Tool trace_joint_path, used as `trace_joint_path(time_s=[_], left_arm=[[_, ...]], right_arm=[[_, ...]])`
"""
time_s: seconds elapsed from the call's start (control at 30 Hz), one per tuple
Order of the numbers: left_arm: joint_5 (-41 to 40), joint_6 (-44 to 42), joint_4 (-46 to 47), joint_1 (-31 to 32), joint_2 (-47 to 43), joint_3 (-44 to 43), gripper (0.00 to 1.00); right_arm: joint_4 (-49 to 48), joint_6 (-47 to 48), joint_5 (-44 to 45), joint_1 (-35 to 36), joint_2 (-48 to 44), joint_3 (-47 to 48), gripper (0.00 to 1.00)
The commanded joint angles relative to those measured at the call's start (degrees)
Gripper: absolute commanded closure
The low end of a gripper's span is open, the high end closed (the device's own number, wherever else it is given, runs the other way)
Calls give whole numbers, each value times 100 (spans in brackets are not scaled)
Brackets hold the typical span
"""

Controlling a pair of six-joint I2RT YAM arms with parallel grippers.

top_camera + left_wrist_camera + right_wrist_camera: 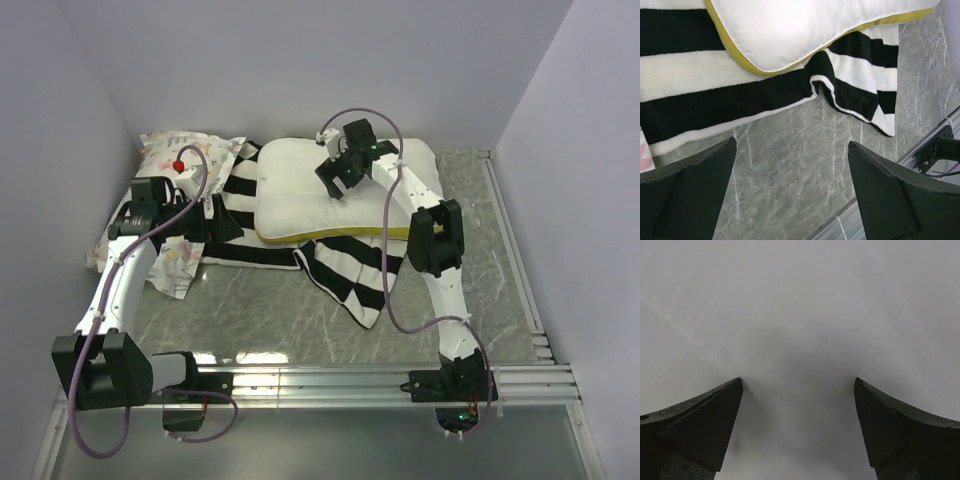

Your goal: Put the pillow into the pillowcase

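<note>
Pillow (290, 190) and pillowcase (345, 275) lie together toward the far edge of the counter (280, 320), about midway between its left and right edges.

1. Far-left corner: a smaller printed pillow (160, 150) with a pastel pattern lies against the left wall. Part of it runs toward the near edge along the left side.
2. Left hand (792, 145): it is positioned over the left part of the counter, beside the printed pillow and the left end of the pillowcase. Both fingers (695, 190) are spread to full width, and nothing is gripped. In the left wrist view, grey marbled counter shows between them, with the striped fabric just beyond.
3. Pillowcase: black and white stripes, spread flat and rumpled. It runs from beside the printed pillow, passes under the pillow, and ends in a loose corner that points toward the near edge, close to the middle of the counter.
4. Pillow: cream-white, resting on top of the pillowcase and fully outside it. The yellow band runs along the side facing the near edge.
5. Right hand (798, 381): it is positioned over the top face of the pillow, near the pillow's middle. The jaws are fully apart with nothing between them. White fabric fills the right wrist view. Whether the fingertips touch the fabric cannot be determined.
</note>
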State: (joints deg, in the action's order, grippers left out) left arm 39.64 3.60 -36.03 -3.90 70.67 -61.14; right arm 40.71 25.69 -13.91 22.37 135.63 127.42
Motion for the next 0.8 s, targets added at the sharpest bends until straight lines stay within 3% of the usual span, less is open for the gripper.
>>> trace_joint_path(time_s=[0.0, 0.13, 0.27, 0.3, 0.33, 0.37, 0.4, 0.6, 0.77], left_arm=[[141, -79, 193, -5, -151, 32, 1], [36, -35, 210, -14, -89, -29, 1], [-9, 1, 176, -5, -19, -91, 1], [-35, 1, 175, -14, -19, -117, 1], [-52, 1, 167, -14, -27, -134, 1], [-105, 1, 149, -5, -45, -135, 1], [-123, -17, 149, -5, -54, -152, 1], [-334, -25, 219, -14, -186, -222, 1], [-352, -174, 237, -14, -116, -415, 1]], right_arm=[[-116, 129, 213, 83, 270, 214, 0], [401, 208, 591, 118, 841, 967, 3], [605, 331, 934, 118, 1000, 918, 26], [614, 357, 1021, 118, 965, 830, 51], [622, 357, 1022, 110, 904, 681, 65], [727, 366, 996, 75, 869, 662, 93], [771, 279, 961, 57, 825, 671, 100], [614, -484, 706, -434, -439, 583, 100], [710, -899, 1048, -856, -1793, 662, 100]])
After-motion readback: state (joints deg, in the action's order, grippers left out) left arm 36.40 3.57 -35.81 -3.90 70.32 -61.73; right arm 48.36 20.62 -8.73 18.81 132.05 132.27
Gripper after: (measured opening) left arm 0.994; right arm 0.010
